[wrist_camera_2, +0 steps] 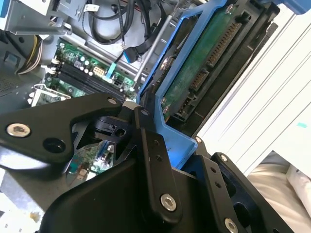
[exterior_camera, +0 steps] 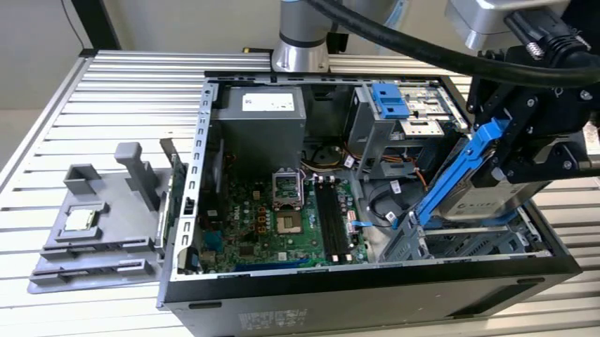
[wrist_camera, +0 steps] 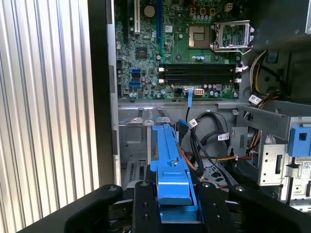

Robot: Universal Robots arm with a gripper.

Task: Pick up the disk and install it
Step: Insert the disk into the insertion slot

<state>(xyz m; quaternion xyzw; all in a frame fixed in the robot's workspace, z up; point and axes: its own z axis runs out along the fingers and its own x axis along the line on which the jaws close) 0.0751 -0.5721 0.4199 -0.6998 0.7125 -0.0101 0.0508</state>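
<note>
Open computer case (exterior_camera: 375,305) lies on its side, motherboard (exterior_camera: 272,225) exposed. Black gripper (exterior_camera: 521,163) is clamped on the disk (exterior_camera: 476,200) by its blue carrier. Disk hangs tilted over the case's metal bay, at the exterior view's right.

Open computer case (exterior_camera: 375,302) lying on ribbed aluminium worktop (exterior_camera: 112,105), side panel off; green motherboard (exterior_camera: 272,225) flat on case floor; silver CPU socket (exterior_camera: 286,193) mid-board; long black memory slots (exterior_camera: 333,221) just beside socket; grey power supply (exterior_camera: 263,123) inside case, against wall beyond motherboard; metal drive cage (exterior_camera: 422,116) in case corner, blue bracket (exterior_camera: 387,102) on it; cable bundle (wrist_camera: 209,131) between motherboard and cage; grey plastic holder (exterior_camera: 89,263) outside case, near its wall on exterior view's left; small square silver chip (exterior_camera: 83,219) resting on holder
</note>
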